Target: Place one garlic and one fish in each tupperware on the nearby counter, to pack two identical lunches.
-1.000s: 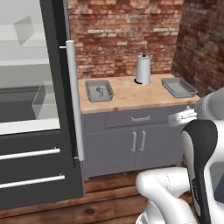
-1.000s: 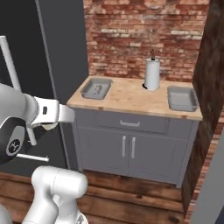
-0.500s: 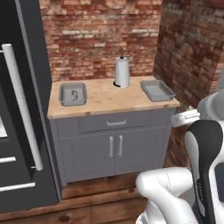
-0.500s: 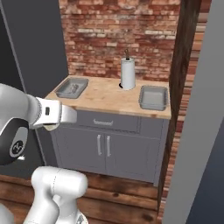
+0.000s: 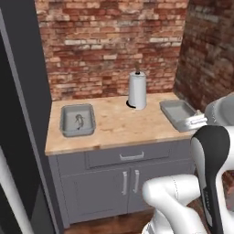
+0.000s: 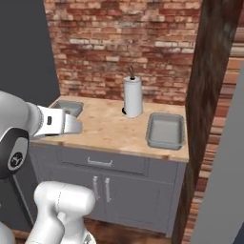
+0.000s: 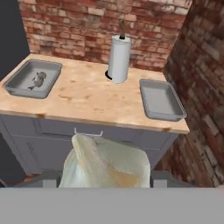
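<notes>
Hand (image 7: 105, 175) holds the garlic (image 7: 105, 164) short of the surface (image 7: 87, 98); empty right tupperware (image 7: 161, 99) lies ahead-right, left tupperware (image 7: 33, 78) with fish (image 7: 38, 78) ahead-left.

A glossy white arm (image 5: 171, 201) with rounded, bulbous segments is seen, a black band (image 5: 213, 157) being wrapped around one link. A dark round joint cap (image 6: 15, 159) bearing a small white emblem is shown

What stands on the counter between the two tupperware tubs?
A white paper-towel roll stands upright toward the brick wall, between the left tub and the right tub; clearest in the hand view.
</notes>
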### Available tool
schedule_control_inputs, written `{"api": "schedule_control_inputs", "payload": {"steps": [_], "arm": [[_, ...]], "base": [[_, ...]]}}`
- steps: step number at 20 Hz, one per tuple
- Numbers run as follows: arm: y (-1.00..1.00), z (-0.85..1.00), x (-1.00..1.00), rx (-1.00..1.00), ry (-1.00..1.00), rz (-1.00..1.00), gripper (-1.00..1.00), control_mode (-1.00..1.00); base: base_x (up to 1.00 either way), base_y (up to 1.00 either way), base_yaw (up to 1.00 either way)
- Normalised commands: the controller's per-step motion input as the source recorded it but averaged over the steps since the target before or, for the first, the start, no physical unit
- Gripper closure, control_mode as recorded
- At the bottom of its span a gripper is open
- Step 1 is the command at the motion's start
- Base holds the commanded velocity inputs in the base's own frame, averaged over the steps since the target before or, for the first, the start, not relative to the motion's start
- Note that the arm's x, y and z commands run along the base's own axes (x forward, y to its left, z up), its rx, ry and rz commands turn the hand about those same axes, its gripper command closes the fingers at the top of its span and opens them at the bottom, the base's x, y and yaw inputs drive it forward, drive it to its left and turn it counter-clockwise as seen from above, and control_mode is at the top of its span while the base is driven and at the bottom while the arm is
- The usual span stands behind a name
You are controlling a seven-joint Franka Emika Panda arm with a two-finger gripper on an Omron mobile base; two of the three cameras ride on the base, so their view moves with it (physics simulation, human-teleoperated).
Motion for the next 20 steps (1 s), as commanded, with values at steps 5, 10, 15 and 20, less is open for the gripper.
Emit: {"api": "schedule_control_inputs", "payload": {"steps": [5,10,15,20], "arm": [[0.0,0.0,0.0,0.0,0.0,0.0,1.0,1.0],[0.0,0.0,0.0,0.0,0.0,0.0,1.0,1.0],[0.0,0.0,0.0,0.0,0.0,0.0,1.0,1.0],[-0.64,0.0,0.15,0.0,0.0,-0.14,1.0,-1.0]], "base": [[1.0,-0.01,-0.01],[0.56,-0.17,-0.06],[0.11,-0.3,-0.09],[0.0,0.0,0.0]]}}
